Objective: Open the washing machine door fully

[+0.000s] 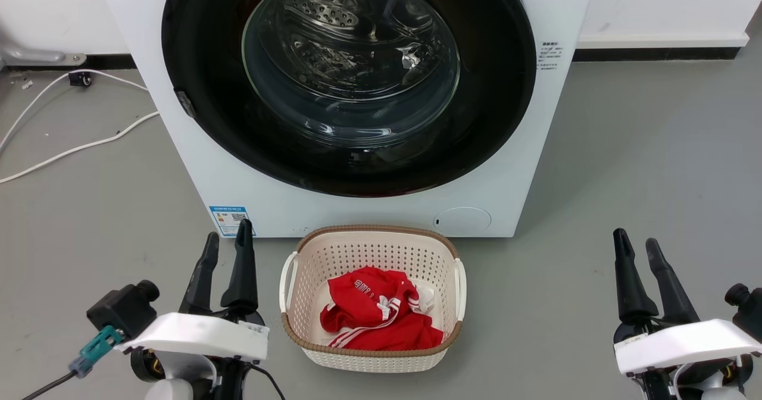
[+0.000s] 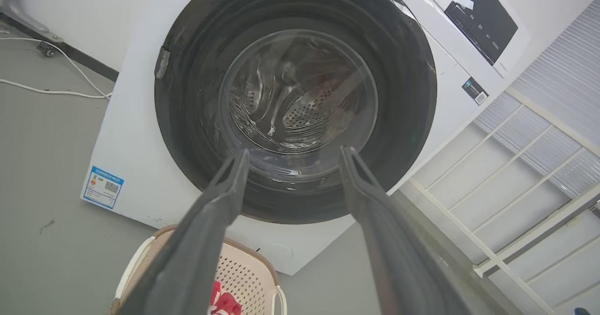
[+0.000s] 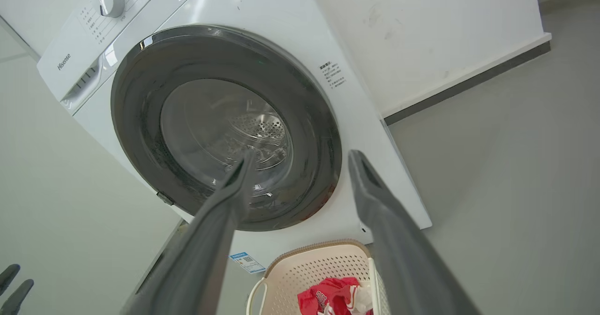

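The washing machine [image 1: 178,168] stood on the floor [image 1: 655,150] before us, its washing machine door [image 1: 351,78] shut flush in the white front. We judged the door stiff, heavy on its hinge and glossy, best taken at the small grey catch [image 1: 184,103] on its left edge. Our left gripper [image 1: 228,233] and right gripper [image 1: 636,239] sat low, well short of it, fingers [image 1: 243,263] spread, empty.

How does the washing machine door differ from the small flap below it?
The washing machine door is glossy black with a clear glass centre; the flap is white. The door is nearly as wide as the washing machine; the flap is far smaller, low on its front. Both are round and shut.
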